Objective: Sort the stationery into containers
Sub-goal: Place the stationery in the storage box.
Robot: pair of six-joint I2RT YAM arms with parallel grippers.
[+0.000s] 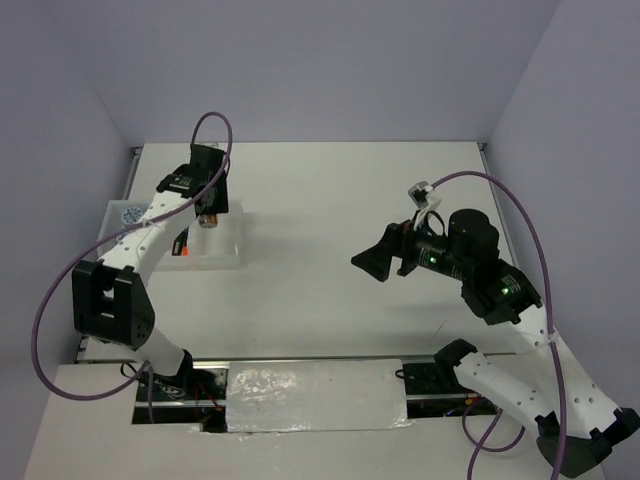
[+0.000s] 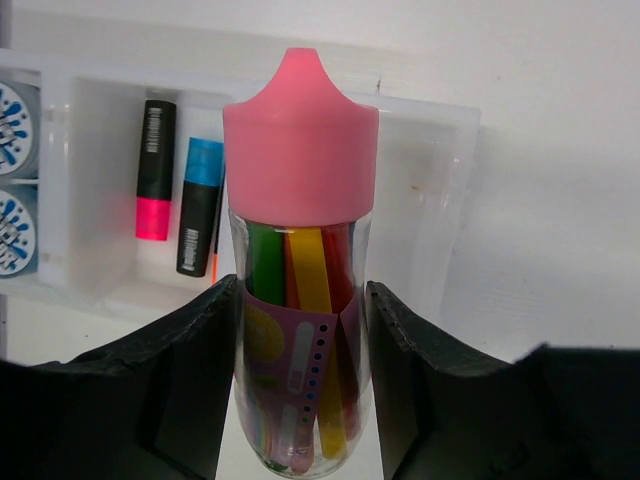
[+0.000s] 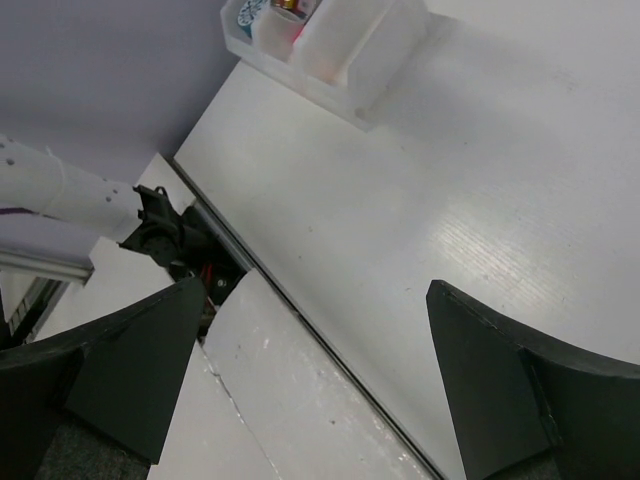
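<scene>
Left gripper point(image 2: 300, 310): black fingers point(image 2: 200, 370) clamped on the tube point(image 2: 300, 260), gripping low on the body on both sides. Tube is clear plastic, round and smooth, w/ coloured strips inside and a printed label. Its soft-looking pink cap point(image 2: 300, 140) tapers to a nozzle and points to 12 in the wrist view. Long axis runs 6–12.

Behind it is the tray point(image 2: 425, 105): white translucent, thin walls, three bays. The free bay sits right behind the tube, showing at abt 2 o'clock off the cap. Its long side also runs 6–12, so I judge the tube already lined up. The drop prob needs only a small shift toward 2, then lower. Watch the thin divider wall; round body may roll.

Mid bay, 10 o'clock of the tube: pink marker point(image 2: 154, 170) and blue marker point(image 2: 198, 205), matte black barrels. A thin orange sliver beside them, too hidden to call. Far-left bay at 9: two tape rolls point(image 2: 12, 130), blue/white print.

Right gripper point(image 3: 315, 360): jaws apart, nothing in them, over bare table point(image 3: 400, 200). It's at 3 o'clock of the tray in the top view, well apart. Left arm is yours for this one.
</scene>
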